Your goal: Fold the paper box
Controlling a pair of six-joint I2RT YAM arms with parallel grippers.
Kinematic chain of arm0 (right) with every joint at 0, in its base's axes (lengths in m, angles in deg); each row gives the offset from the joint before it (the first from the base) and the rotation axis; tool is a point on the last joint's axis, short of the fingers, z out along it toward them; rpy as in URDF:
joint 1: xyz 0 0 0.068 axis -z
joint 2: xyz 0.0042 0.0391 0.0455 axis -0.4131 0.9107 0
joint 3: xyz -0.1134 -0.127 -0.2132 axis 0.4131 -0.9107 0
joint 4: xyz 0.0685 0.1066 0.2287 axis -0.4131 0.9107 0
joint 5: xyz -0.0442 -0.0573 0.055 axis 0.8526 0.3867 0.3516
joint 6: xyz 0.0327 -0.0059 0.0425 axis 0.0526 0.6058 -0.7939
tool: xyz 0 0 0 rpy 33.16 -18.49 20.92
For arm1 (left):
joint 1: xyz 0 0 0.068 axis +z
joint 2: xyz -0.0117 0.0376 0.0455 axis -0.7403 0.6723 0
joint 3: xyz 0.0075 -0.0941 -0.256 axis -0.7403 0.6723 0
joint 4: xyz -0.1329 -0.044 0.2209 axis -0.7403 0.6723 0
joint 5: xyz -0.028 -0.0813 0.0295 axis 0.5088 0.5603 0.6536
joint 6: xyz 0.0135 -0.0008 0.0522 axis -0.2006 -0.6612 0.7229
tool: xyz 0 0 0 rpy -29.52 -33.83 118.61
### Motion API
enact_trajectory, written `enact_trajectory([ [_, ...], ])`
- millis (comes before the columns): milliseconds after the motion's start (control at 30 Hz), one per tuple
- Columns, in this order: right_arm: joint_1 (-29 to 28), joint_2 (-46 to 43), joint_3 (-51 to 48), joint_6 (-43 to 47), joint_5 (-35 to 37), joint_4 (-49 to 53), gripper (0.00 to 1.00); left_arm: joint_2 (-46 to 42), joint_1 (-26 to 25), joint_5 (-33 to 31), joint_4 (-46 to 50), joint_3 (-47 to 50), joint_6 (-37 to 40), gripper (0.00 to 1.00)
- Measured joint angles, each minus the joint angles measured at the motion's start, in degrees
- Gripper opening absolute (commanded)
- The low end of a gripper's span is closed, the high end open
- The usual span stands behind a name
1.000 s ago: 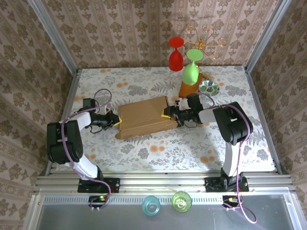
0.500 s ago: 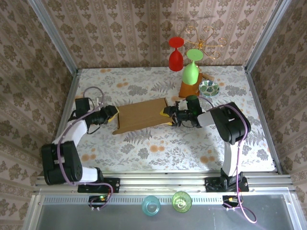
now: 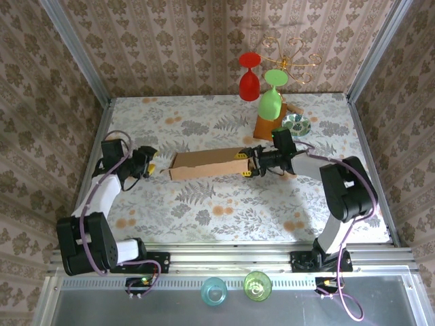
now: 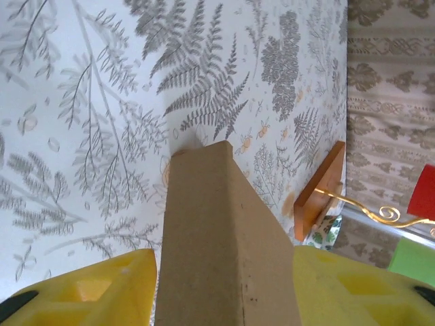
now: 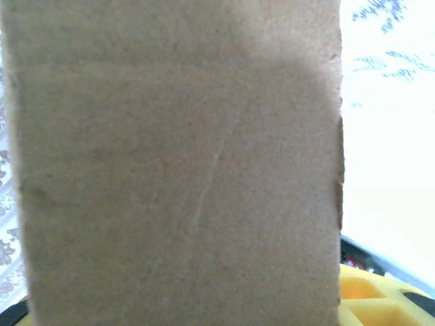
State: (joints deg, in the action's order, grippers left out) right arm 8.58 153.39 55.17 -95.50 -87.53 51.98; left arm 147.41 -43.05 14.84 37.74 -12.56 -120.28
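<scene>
The right gripper (image 3: 247,164) was clamped on the right end of the plain brown corrugated cardboard box (image 3: 207,164). The box was held on edge at centre frame, probably to keep its panels pressed together. The left gripper (image 3: 149,164) was spread open just left of the box, gripping nothing.

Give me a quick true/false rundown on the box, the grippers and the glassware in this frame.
1. The box lies between the left gripper and the right gripper. True.
2. The box is printed blue. False: it is plain brown cardboard.
3. A red glass and a green glass hang upside down at the back right. True.
4. The patterned bowl sits left of the box. False: it is at the back right, beside the wooden base.
</scene>
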Motion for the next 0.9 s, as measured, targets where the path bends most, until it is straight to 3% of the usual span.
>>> enact_trajectory([
  [433,1.46,-1.31,1.77,-1.88,-3.58,10.05,0.44,4.48,-8.28,0.31,4.04,2.25,-24.04,0.64],
  [900,2.86,-1.07,2.19,-1.81,-6.23,14.14,0.43,8.24,-12.96,1.05,-7.37,3.5,-39.76,0.66],
])
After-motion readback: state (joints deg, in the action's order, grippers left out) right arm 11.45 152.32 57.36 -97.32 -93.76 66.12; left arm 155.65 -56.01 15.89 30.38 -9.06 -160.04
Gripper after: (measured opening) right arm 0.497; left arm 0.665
